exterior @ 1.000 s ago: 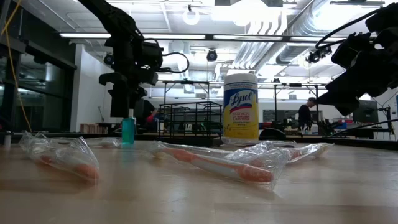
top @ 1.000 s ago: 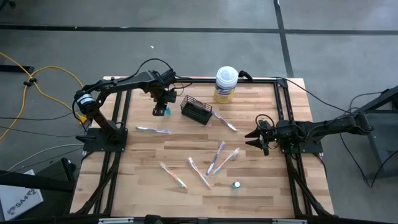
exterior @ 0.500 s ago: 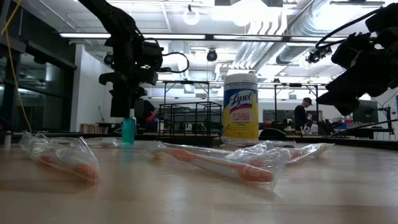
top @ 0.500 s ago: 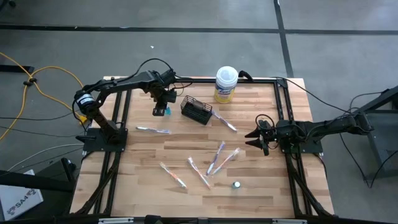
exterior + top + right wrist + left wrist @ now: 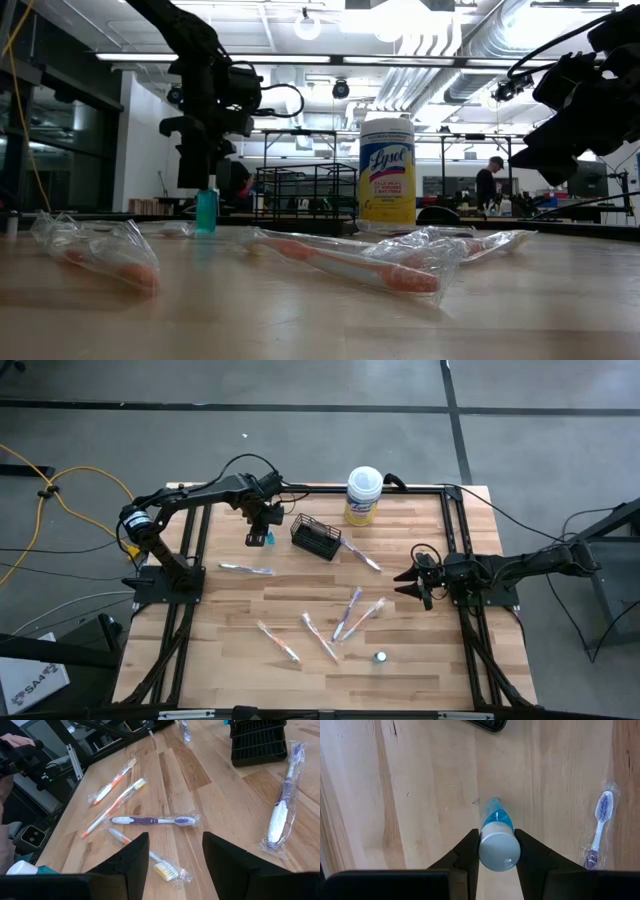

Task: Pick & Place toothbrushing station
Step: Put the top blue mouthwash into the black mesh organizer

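Toothbrushes lie scattered over the wooden worktop (image 5: 240, 610), each in a clear wrapper, and we count six. One (image 5: 247, 569) lies near the left arm's base, its long axis running left to right. Another (image 5: 363, 556) lies just right of the black mesh basket (image 5: 316, 537), slanting away from it. Two (image 5: 347, 613) (image 5: 366, 617) lie side by side at mid-worktop, both slanting up to the right. Two more sit nearer the front edge, both slanting down to the right.

We see two teal tubes. One tube (image 5: 498, 840) stands upright just left of the basket, gripped at its white cap by the left hand (image 5: 498, 851), fingers (image 5: 469, 854) pressed against both sides; the low view shows the tube's base on the worktop. The other tube (image 5: 380, 657) stands alone near the front edge.

Our right hand (image 5: 172, 852) waits at the right side of the worktop, fingers part open, holding nothing. A white-lidded canister (image 5: 363, 496) stands at the back edge, right of the basket.
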Controlling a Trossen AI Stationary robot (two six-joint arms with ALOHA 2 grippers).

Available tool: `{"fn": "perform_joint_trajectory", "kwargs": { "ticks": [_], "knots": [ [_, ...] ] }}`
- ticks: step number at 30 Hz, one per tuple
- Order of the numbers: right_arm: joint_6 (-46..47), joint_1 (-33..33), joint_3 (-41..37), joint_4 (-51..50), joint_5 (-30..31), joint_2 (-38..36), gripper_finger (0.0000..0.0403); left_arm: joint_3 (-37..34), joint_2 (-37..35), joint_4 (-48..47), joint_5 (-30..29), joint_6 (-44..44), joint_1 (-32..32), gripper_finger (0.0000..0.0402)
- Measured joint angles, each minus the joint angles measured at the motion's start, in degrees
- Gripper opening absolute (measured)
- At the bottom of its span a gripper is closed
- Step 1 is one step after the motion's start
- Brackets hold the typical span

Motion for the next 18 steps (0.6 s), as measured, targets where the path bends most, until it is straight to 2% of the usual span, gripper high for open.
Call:
{"fn": "perform_joint_trajectory", "kwargs": {
  "ticks": [7, 18],
  "knots": [
    [0.0, 0.0, 0.0, 0.0, 0.0, 0.0, 0.0176, 1.7, -2.0, -2.5, -3.6, 0.0, -1.9, 0.0088],
    [0.0, 0.0, 0.0, 0.0, 0.0, 0.0, 0.0176, 12.3, -2.8, -10.3, -9.5, -1.2, -7.8, 0.0088]
  ]
}}
